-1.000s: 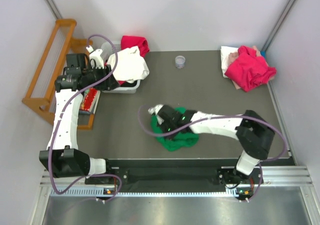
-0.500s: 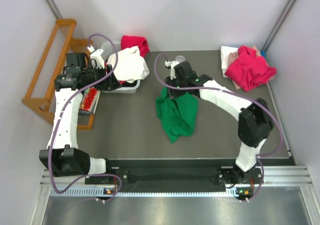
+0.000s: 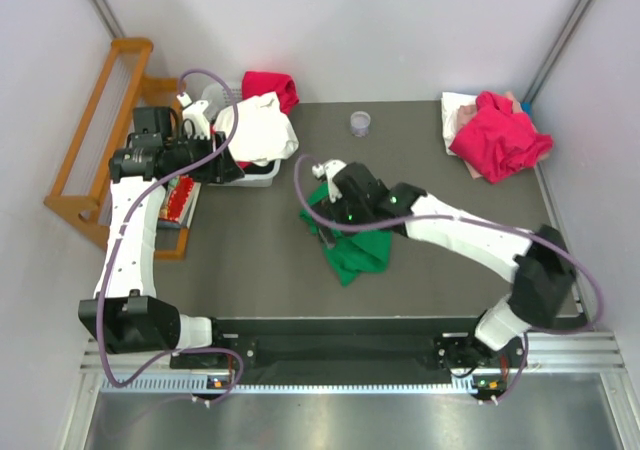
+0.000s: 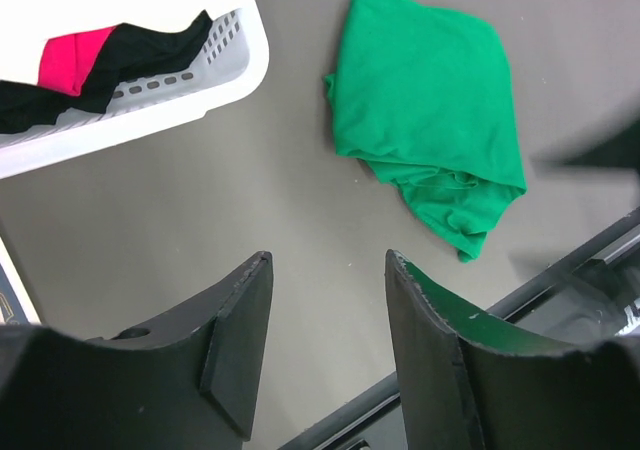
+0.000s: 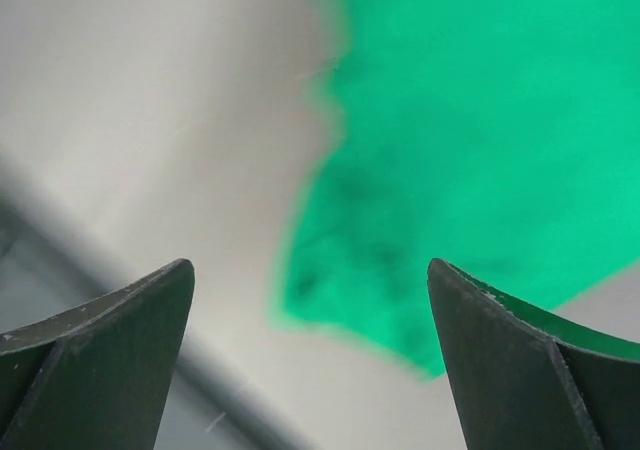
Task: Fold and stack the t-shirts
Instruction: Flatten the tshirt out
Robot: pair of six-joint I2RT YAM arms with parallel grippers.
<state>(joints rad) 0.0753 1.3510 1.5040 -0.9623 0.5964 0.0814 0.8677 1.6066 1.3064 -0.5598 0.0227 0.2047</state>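
Whereas overhead the right arm (image 3: 460, 235) half hides it, the left wrist view shows on the counter (image 4: 250, 200), near its middle, the whole rumpled green t-shirt (image 4: 425, 120); beside the white basket (image 4: 150, 90) the left hand (image 4: 328, 260) gapes empty, as does the right hand (image 5: 310, 265).

Right arm (image 3: 460, 235) stretched leftward, right jaws wide, left jaws half-parted

Pale walls (image 3: 400, 30); wooden rack (image 3: 131, 47); grey table (image 3: 250, 240)
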